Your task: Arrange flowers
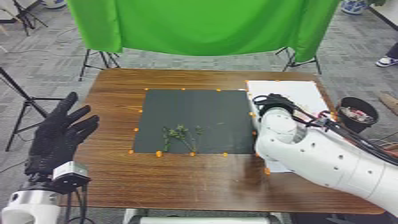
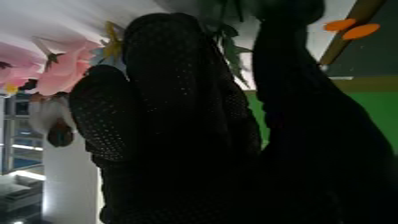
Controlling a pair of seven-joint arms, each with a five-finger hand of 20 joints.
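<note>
While the left hand (image 1: pixel 55 137) is up and well apart from the dark mat (image 1: pixel 195 107), on its left side, with straight, spread fingers and nothing in its hold, the right hand (image 1: pixel 274 101) is over the white sheet (image 1: pixel 293 89), near the mat's right edge. In the right wrist view its fingers are fairly straight and its thumb stands apart from them; green leaves (image 2: pixel 233 47) show between the two, though I cannot tell whether it has hold of them.

Thin green stems with small leafy heads (image 1: pixel 182 135) lie on the mat's near part, around its middle. Pink flowers (image 2: pixel 67 70) are near the right hand's fingers, on the side away from the thumb. Orange markers (image 1: pixel 159 154) are set around the mat, most on the brown counter (image 1: pixel 169 182) and some on the white sheet. A green cloth (image 1: pixel 195 30) hangs beyond the mat's far side, and a black bin (image 1: pixel 358 122) stands well to its right.
</note>
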